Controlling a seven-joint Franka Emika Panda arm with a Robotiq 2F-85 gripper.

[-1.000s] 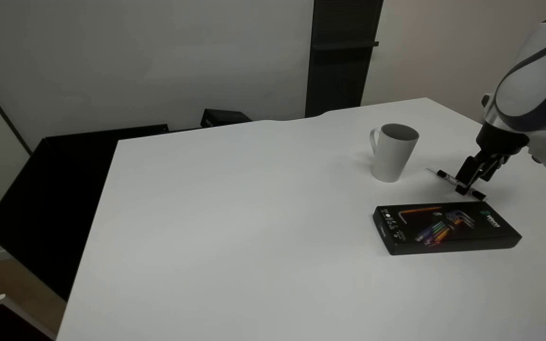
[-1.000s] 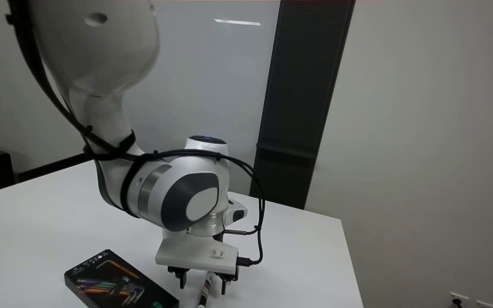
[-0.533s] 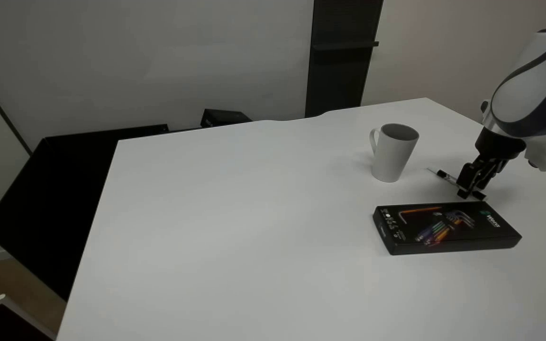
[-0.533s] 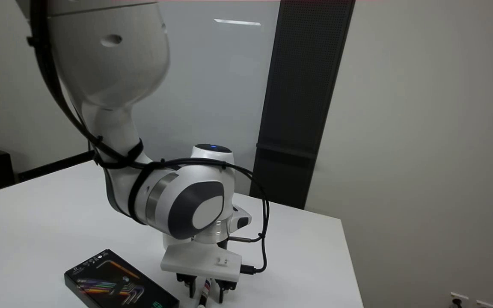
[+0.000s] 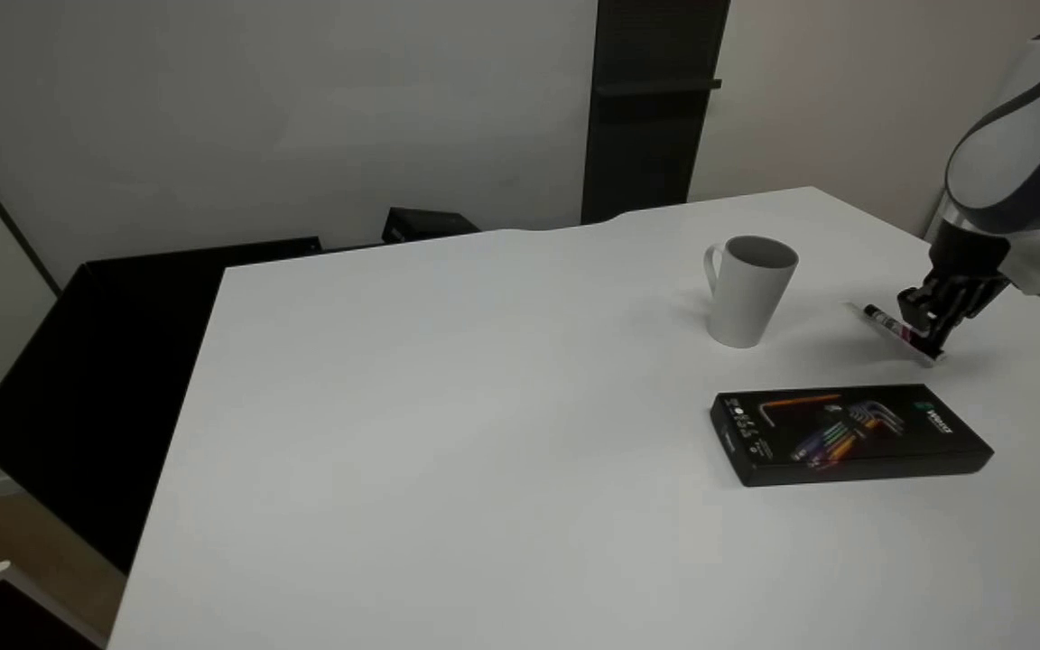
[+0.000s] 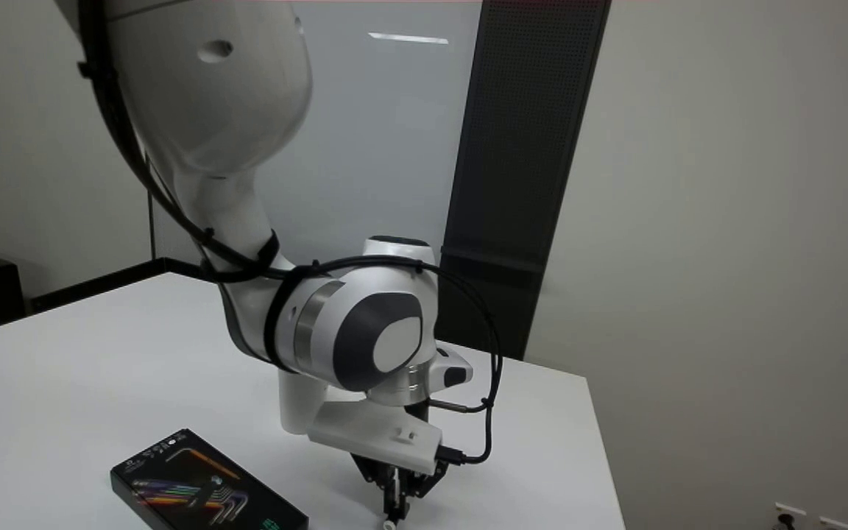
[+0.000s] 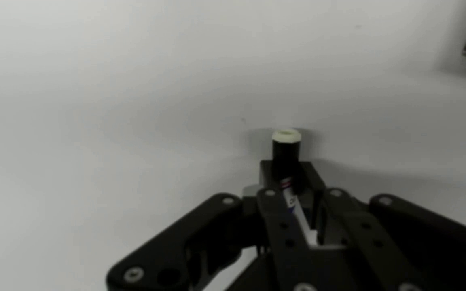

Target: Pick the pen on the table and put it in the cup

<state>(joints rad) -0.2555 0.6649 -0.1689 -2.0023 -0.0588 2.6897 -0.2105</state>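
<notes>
In an exterior view, the white table (image 5: 430, 424) spans most of the lower frame, with a black box (image 5: 854, 442) at lower right, the gripper (image 5: 929, 339) near the right edge, the cup (image 5: 746, 302) right of centre, and, clamped in that gripper, the pen (image 5: 886, 320).

Between black jaws, a black-and-white pen (image 7: 286, 159), red-banded, cream-ended; near them, a grey-white cup (image 5: 746, 302) and black box (image 5: 849, 435) with multicoloured print; beneath, white worktop (image 5: 439, 433).
</notes>
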